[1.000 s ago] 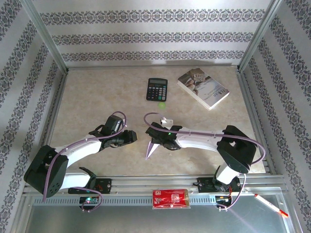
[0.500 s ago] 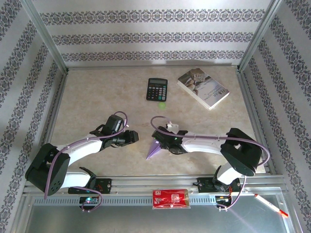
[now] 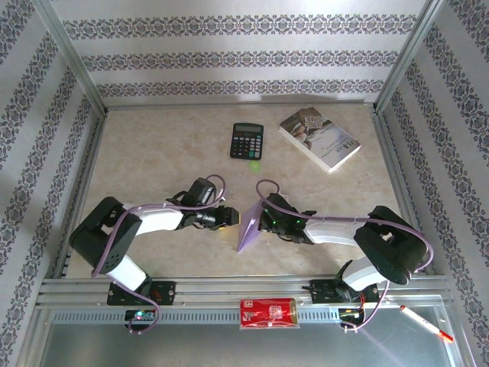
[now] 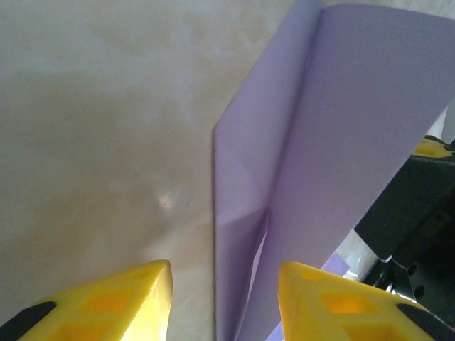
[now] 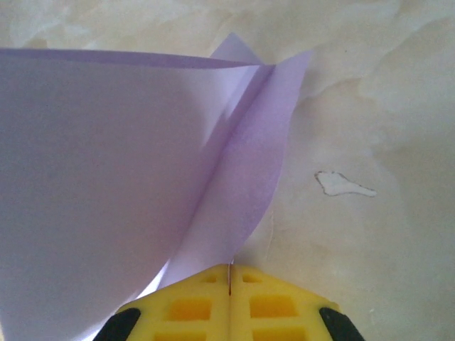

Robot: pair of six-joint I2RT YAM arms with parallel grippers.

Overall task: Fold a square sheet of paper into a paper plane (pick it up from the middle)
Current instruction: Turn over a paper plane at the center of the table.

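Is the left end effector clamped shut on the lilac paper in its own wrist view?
No: the left end effector has its yellow fingers well apart, with the lilac paper passing between them.

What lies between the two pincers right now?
The folded lilac paper, pinched by the shut right pincer, with the open left pincer facing it; the top view shows this.

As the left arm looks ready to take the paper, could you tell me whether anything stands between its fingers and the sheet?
Nothing visible does. The left fingers are open, with the folded purple paper standing directly ahead, in line with their gap. The right fingers are shut on the paper's far side, out of that path.
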